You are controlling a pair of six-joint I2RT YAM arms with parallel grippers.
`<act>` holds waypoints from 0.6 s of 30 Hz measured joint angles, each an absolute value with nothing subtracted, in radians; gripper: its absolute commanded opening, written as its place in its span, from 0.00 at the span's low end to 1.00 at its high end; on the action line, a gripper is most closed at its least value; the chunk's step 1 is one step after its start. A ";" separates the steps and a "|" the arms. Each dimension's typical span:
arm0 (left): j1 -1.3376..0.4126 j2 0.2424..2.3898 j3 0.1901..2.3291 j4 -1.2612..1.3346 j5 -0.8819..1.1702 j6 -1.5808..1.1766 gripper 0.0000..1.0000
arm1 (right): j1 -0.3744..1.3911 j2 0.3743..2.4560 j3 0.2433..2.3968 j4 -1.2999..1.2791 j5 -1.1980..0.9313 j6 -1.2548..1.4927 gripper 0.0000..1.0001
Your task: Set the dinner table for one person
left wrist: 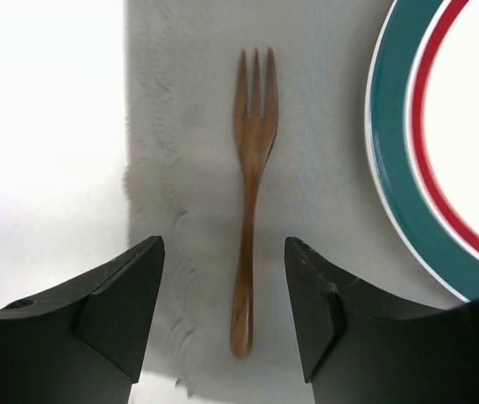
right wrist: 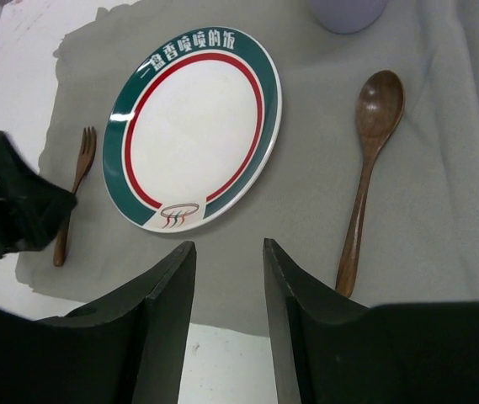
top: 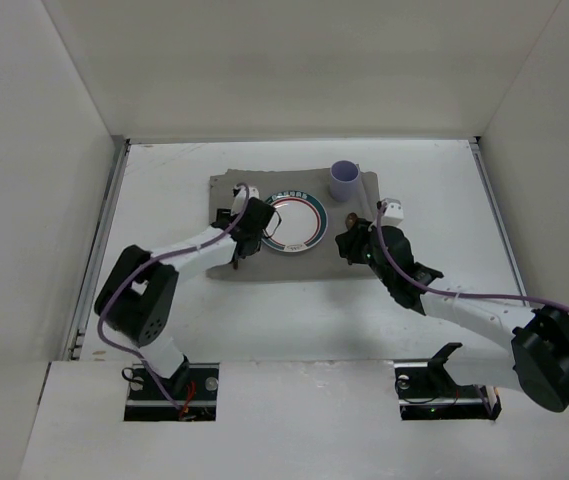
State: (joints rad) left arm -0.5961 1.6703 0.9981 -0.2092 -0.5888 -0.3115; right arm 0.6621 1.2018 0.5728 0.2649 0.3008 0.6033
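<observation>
On the white dinner table (top: pixel 304 320) lies a grey placemat (top: pixel 294 265). A plate (right wrist: pixel 193 126) with a teal and red rim sits in the mat's middle. A wooden fork (left wrist: pixel 252 185) lies flat on the mat left of the plate. My left gripper (left wrist: pixel 225 248) hangs open over the fork's handle, and neither finger touches it. A wooden spoon (right wrist: pixel 369 168) lies on the mat to the right of the plate. A lavender cup (top: pixel 345 178) stands at the mat's far right corner. My right gripper (right wrist: pixel 229 248) is open and empty above the mat's near edge, left of the spoon handle.
Thin metal rails (top: pixel 104 230) run along both side edges of the table, with white walls beyond them. Both arms reach in from their bases (top: pixel 169 385) at the near edge. The left arm's wrist (right wrist: pixel 12 202) shows dark beside the fork in the right wrist view.
</observation>
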 measured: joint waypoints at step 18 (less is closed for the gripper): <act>-0.396 0.756 0.526 -0.114 -0.664 -0.662 0.57 | 0.567 1.016 0.417 0.326 0.348 0.674 0.51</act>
State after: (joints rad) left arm -0.3962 0.7555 0.5259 -0.1143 -0.6643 -0.6624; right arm 0.5674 1.0164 0.4171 0.3264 0.3485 0.6739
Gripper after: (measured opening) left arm 0.574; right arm 0.482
